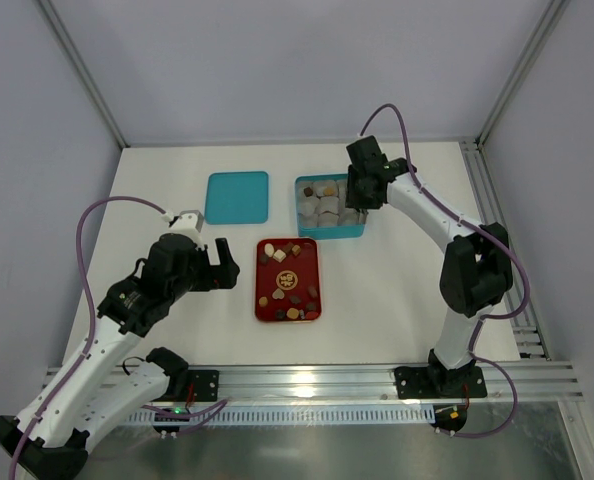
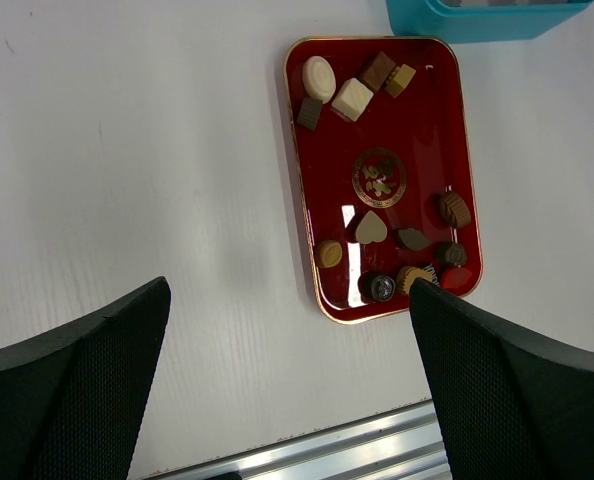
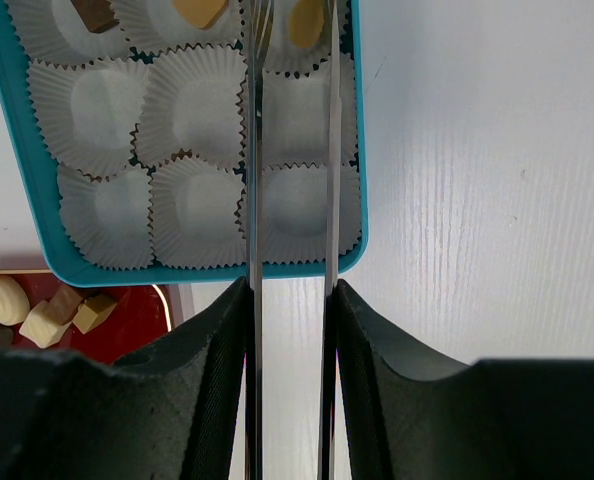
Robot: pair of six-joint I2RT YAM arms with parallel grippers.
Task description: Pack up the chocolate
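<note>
Surroundings: white bench (image 1: 397, 290) inside pale walls (image 1: 277, 70); a blue lid (image 1: 238, 197) lies to the left of the blue box (image 3: 177, 276).
Chocolate (image 2: 352, 98): most pieces lie loose on the red tray (image 2: 377, 140), just in front of the box; three sit in paper cups (image 3: 192, 105) in the row at the fingertips.
Right fingers (image 3: 252, 200): narrowly parted above the box's right-hand column of cups; a tan piece (image 3: 304, 20) lies between the tips and appears free in its cup.
Left fingers (image 2: 77, 390): spread wide, holding nothing, hovering left of the tray.
Step in hand: judged to be setting the tan piece in its cup.
Method: part the tips only enough to clear the piece, then lift straight up.
Risk: a tip may snag the pleated paper and drag the cup out.
</note>
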